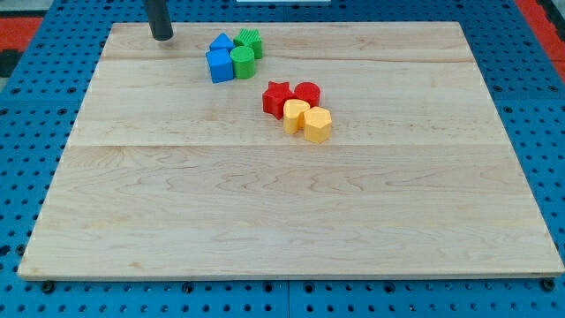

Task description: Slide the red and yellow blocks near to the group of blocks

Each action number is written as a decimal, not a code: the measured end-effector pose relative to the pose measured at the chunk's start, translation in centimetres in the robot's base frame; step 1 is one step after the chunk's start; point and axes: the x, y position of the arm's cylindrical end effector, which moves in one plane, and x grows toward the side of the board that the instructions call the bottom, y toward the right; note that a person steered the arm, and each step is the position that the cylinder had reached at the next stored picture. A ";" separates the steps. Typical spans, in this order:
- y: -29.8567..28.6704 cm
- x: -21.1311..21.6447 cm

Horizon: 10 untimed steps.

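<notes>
Rod: one straight, round shaft, dark grey to black, smooth and plain. A faint lighter sheen is seen along one side. My tip (161, 38): blunt, rounded end, same dark colour.

So there are 2 red blocks and 2 yellow blocks bunched together a bit above the middle of the board. The red star block (276, 97) sits at the view's left of that bunch, with the red round block (307, 93) touching it on the view's right. Right below them, the yellow rounded block (295, 115) tucks against both reds, and the yellow hexagon block (318, 125) presses against it toward the view's bottom right.

The group of blocks is up toward the view's top left, near but apart: a blue pointed block (222, 42), a blue cube-ish block (219, 64), a green ridged block (249, 41) and a green cylinder (242, 62), all touching.
</notes>
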 end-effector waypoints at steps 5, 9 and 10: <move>6.2 17.4; 26.1 21.9; 25.7 20.7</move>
